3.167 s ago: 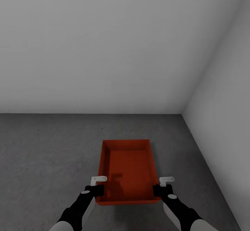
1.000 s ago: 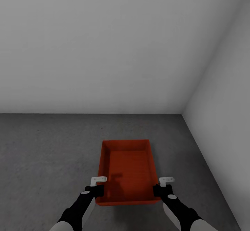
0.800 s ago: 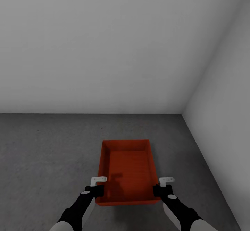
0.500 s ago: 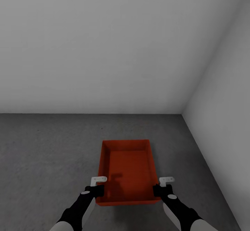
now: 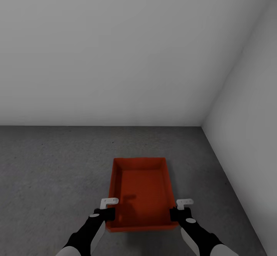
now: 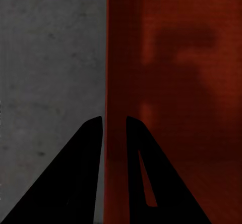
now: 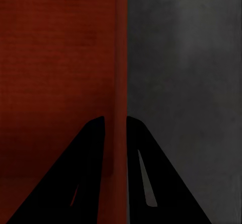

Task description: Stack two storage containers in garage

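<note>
In the head view, one orange-red storage container is sitting low over the dark grey floor of the garage, near the corner where the white back wall is meeting the right-hand wall; whether the container is resting on the floor or hanging just above it cannot be told. The left gripper is standing at the container's left long wall near the robot-side end, and the right gripper is standing at the matching spot on the right long wall. The container's open top is facing up, and its ribbed bottom is lying in shadow. In the left wrist view, the left gripper is straddling the thin left wall of the storage container, one black finger over the floor and the other inside the bin, the jaws closing narrowly on that wall. In the right wrist view, the right gripper is pinching the right wall of the storage container in the same manner, one finger inside the bin and the other over the floor, with only the wall's thickness between them.
</note>
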Robot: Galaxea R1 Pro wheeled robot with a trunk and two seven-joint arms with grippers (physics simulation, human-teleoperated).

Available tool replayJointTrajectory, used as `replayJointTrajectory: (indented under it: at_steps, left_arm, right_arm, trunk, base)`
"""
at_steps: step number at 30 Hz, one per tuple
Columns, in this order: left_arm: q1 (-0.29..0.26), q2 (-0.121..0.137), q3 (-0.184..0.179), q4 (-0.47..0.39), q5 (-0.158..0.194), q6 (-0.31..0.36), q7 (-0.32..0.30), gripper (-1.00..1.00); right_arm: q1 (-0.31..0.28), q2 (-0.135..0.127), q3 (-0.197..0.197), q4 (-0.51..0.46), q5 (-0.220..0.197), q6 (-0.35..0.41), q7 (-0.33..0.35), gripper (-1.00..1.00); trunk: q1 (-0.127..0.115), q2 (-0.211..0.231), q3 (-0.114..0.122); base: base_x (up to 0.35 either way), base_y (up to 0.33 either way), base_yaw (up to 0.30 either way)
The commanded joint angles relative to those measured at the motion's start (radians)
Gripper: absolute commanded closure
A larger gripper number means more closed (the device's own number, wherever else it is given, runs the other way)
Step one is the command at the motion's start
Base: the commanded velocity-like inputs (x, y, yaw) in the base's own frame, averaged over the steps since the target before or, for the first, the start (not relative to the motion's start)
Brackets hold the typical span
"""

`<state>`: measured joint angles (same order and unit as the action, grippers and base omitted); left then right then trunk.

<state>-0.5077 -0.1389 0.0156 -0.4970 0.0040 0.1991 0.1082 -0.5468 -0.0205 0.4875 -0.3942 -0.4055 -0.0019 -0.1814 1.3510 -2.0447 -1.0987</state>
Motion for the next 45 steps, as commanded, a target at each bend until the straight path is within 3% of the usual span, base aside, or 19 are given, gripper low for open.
replayJointTrajectory:
  at_steps: [1, 20, 21, 30, 45]
  left_arm:
    - [0.000, 0.001, 0.009, -0.003, -0.020, -0.016, 0.007, 1.00]
    - [0.000, 0.001, 0.009, -0.002, -0.021, -0.017, 0.008, 1.00]
    - [0.001, -0.001, 0.005, -0.004, -0.001, 0.010, 0.004, 1.00]
    - [0.001, -0.001, 0.005, -0.010, -0.002, 0.010, -0.002, 1.00]
    - [0.001, -0.001, 0.043, -0.008, -0.033, 0.011, -0.018, 1.00]
  right_arm:
    - [-0.001, -0.022, -0.013, 0.037, -0.016, -0.001, -0.015, 1.00]
    - [-0.001, -0.022, -0.013, 0.036, -0.016, 0.003, -0.011, 1.00]
    - [0.001, -0.004, 0.008, 0.001, -0.010, 0.005, -0.004, 1.00]
    - [0.001, -0.011, 0.005, 0.012, -0.009, -0.005, 0.001, 1.00]
    - [0.001, 0.018, -0.138, 0.029, 0.137, 0.006, 0.036, 1.00]
  trunk:
    - [0.000, 0.000, -0.001]
    - [0.000, 0.000, -0.001]
    - [0.000, 0.000, -0.001]
    - [0.000, 0.000, -0.001]
    - [0.000, 0.000, -0.001]
  base:
    - [0.000, 0.000, 0.000]
    - [0.000, 0.000, 0.000]
    - [0.000, 0.000, 0.000]
    - [0.000, 0.000, 0.000]
    - [0.000, 0.000, 0.000]
